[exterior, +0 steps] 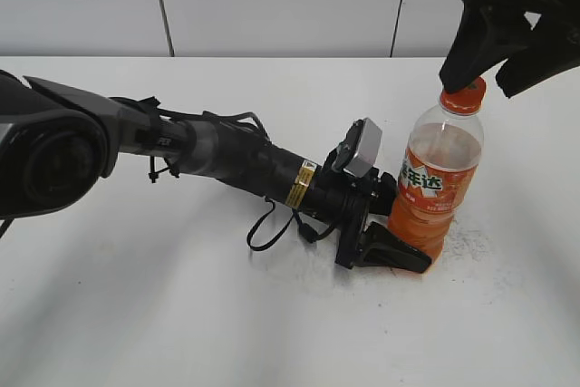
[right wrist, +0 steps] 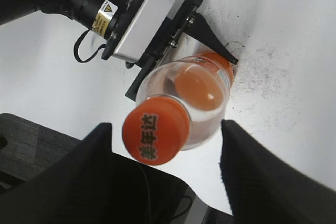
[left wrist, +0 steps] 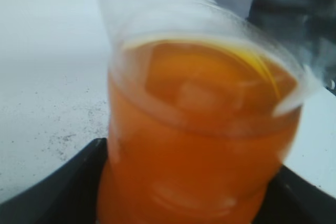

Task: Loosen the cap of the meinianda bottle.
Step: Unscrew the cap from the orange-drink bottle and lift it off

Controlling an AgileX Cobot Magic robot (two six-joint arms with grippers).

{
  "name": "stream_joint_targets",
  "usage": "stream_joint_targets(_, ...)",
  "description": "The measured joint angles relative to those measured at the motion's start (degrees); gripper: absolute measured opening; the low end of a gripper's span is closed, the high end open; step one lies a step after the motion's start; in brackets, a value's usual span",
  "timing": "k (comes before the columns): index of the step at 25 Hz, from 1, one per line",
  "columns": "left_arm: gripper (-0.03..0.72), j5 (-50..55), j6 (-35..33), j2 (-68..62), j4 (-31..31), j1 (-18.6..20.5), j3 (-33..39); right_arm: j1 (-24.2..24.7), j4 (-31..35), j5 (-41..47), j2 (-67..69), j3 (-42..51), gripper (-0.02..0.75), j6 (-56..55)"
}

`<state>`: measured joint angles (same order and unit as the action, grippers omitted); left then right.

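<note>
Meinianda bottle (exterior: 433, 186) upright on surface (exterior: 181, 314). Left gripper (exterior: 399, 246) clamps bottle base, likely bracing against twist. Right gripper (right wrist: 165, 153) spread wide, straddling cap (right wrist: 156, 130), holding nothing; closing on cap presumably next.

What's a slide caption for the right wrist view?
Open right gripper straddles the orange cap; left gripper clamps the meinianda bottle base.

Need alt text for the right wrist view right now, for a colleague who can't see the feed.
Looking down on the orange cap of the upright meinianda bottle, which sits between the right gripper's two open black fingers, neither visibly touching it. Below, the left gripper clamps the bottle's base on the white table.
</note>
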<state>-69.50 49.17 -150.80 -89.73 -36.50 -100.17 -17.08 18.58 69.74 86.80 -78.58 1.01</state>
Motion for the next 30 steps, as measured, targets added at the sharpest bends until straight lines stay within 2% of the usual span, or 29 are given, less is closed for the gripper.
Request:
stream_joint_targets(2, 0.568, 0.0, 0.0, 0.0, -0.06, 0.0, 0.0, 0.0, 0.05, 0.05, 0.0, 0.0, 0.462, 0.02)
stream_joint_targets(8, 0.568, -0.02, 0.15, 0.0, -0.06, 0.0, 0.0, 0.0, 0.51, 0.01, 0.41, 0.0, 0.313, 1.54)
stream_joint_targets(10, 0.568, -0.02, 0.15, 0.0, -0.06, 0.0, 0.0, -0.05, 1.18, -0.02, 0.8, 0.0, 0.295, 2.09)
stream_joint_targets(17, 0.568, -0.02, 0.28, 0.0, -0.06, 0.0, 0.0, -0.05, 1.62, -0.13, 1.15, 0.0, 0.268, 3.6)
stream_joint_targets(21, 0.568, -0.02, 0.32, 0.0, -0.24, 0.0, -0.04, -0.05, 1.77, -0.16, 1.15, 0.0, 0.262, 8.42)
stream_joint_targets(30, 0.568, -0.02, 0.34, 0.0, -0.4, 0.0, -0.04, -0.05, 1.52, -0.29, 1.15, -0.11, 0.258, 32.65)
